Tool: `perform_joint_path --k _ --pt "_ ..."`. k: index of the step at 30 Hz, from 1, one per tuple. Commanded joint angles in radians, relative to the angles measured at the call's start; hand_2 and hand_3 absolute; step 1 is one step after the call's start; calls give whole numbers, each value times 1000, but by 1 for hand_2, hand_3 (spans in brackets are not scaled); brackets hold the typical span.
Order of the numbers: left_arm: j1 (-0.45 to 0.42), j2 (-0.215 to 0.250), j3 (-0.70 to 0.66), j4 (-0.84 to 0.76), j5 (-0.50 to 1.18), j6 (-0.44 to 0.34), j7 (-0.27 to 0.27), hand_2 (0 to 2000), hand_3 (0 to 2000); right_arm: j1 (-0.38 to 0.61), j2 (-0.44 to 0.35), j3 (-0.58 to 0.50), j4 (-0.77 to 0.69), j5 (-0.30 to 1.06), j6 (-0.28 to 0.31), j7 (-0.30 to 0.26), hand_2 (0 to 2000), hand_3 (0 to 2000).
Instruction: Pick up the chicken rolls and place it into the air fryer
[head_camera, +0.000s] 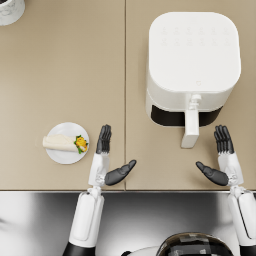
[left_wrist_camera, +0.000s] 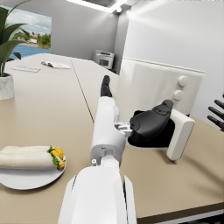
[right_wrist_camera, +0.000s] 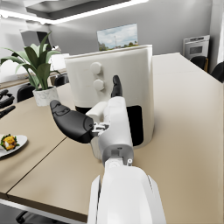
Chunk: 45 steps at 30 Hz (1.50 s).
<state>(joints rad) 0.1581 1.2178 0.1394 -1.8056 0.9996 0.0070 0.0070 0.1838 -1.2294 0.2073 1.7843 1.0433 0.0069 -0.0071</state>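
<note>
Both hands empty and spread over the table edge, chicken roll untouched on its plate

The left hand (head_camera: 106, 159) hovers just beside the small white plate (head_camera: 56, 155), fingers straight and apart, thumb stuck out toward the middle, nothing in it; the right hand (head_camera: 221, 159) mirrors it on the far side, equally open and bare, close to the handle (head_camera: 190, 129) of the air fryer (head_camera: 192, 60). The chicken roll (head_camera: 64, 143) lies flat across the plate with its yellow and green filling end facing the left hand, not touched by it. The fryer's drawer (left_wrist_camera: 180, 139) stands shut in the white body, its dark front showing behind the handle. A potted plant (right_wrist_camera: 40, 72) sits farther back on the beige table (head_camera: 60, 75)
</note>
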Motion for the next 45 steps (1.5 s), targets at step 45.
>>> perform_joint_path --k 45 --pt "163 -3 -334 345 1936 -439 -218 0 0 29 -119 -20 -131 381 -7 7 0 0"
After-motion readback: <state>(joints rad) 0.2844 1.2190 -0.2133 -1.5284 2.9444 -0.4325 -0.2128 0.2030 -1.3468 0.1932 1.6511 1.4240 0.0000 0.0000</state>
